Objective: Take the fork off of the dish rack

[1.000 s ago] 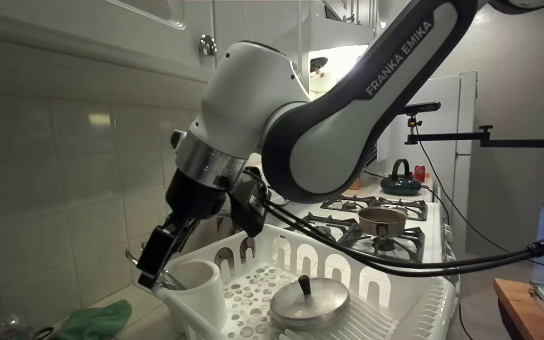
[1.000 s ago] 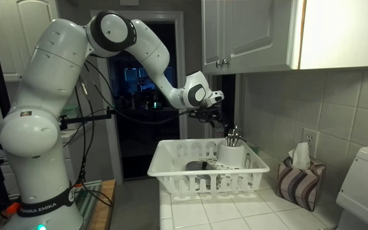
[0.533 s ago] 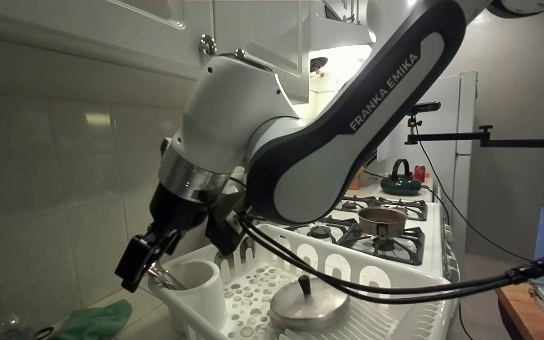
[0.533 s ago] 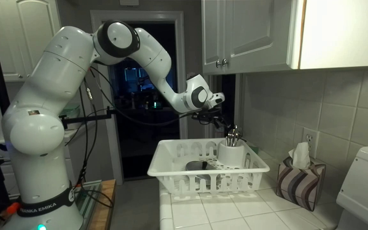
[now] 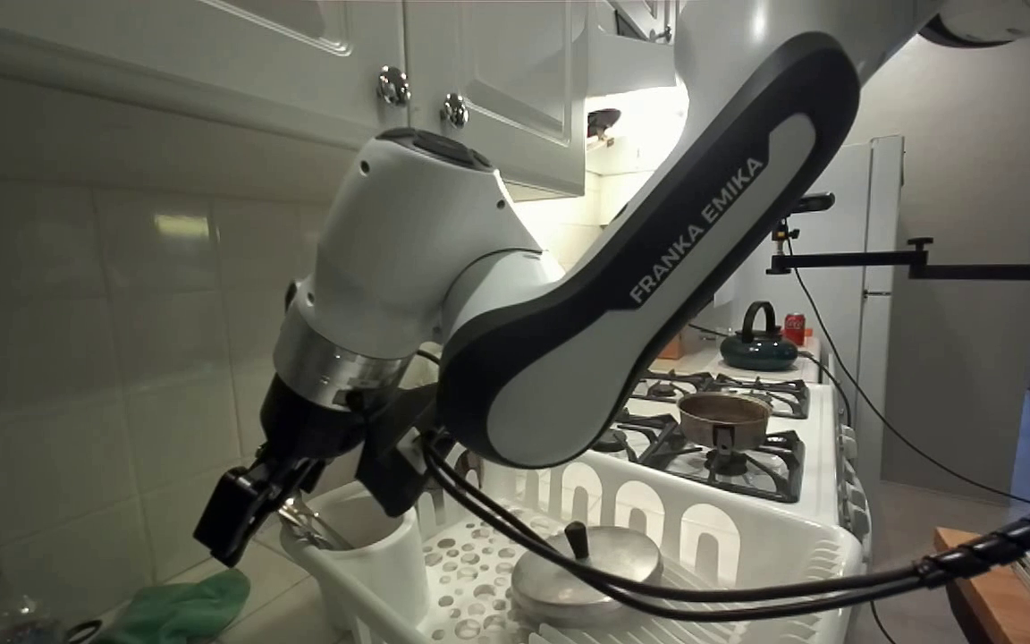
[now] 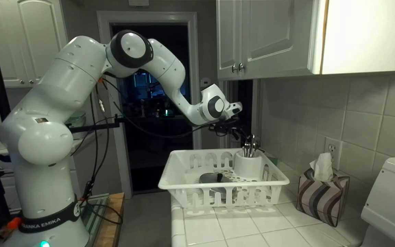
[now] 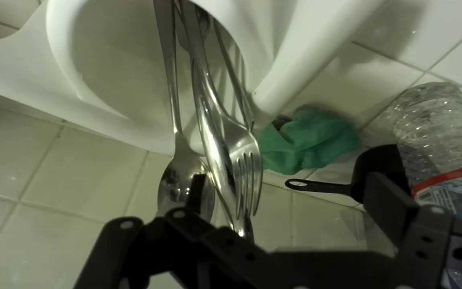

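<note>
The white dish rack (image 5: 350, 586) stands on the counter, also in the other exterior view (image 6: 225, 186). Its white utensil cup (image 6: 247, 166) at one corner holds several metal utensils. In the wrist view the fork (image 7: 241, 140) leans out of the cup, tines outward, beside a shiny utensil handle (image 7: 215, 148) and a spoon (image 7: 175, 180). My gripper (image 7: 291, 194) is open and empty. Its left finger overlaps the spoon in the picture. The fork tines appear between the fingers, nearer the left one. In an exterior view the gripper (image 5: 256, 514) is beside the utensil tops, partly hiding them.
A metal lid with a black knob (image 5: 586, 577) lies in the rack. A green cloth (image 7: 307, 140), black scoop (image 7: 379, 168) and clear bottle (image 7: 435, 120) lie beyond the rack by the tiled wall (image 5: 32, 376). A tissue box (image 6: 322, 200) stands beside the rack.
The arm has come lower, and the gripper has moved down and leftward in an exterior view, beside the utensils. The rack and cup have not moved.
</note>
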Robot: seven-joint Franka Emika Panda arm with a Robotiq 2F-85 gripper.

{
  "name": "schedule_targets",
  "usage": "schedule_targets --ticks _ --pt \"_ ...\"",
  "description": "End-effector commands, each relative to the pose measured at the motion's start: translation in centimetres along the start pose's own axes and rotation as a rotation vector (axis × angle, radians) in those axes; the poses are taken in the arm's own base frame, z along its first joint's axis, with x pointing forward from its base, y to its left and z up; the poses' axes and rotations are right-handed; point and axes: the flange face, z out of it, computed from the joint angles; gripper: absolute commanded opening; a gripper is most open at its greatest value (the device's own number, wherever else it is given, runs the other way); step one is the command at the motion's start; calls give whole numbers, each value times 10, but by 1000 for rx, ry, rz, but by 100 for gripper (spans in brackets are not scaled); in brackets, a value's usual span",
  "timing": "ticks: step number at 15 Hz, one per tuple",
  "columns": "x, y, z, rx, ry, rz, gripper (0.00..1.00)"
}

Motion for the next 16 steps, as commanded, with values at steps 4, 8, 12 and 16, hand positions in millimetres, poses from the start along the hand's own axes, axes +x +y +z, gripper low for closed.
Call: schedule_targets --ticks 4,8,12,16 --pt "10 -10 12 -35 42 19 99" --pt "12 -10 13 -45 49 32 71" --pt "13 -10 10 -47 53 39 53" --pt "15 -10 6 -47 51 51 40"
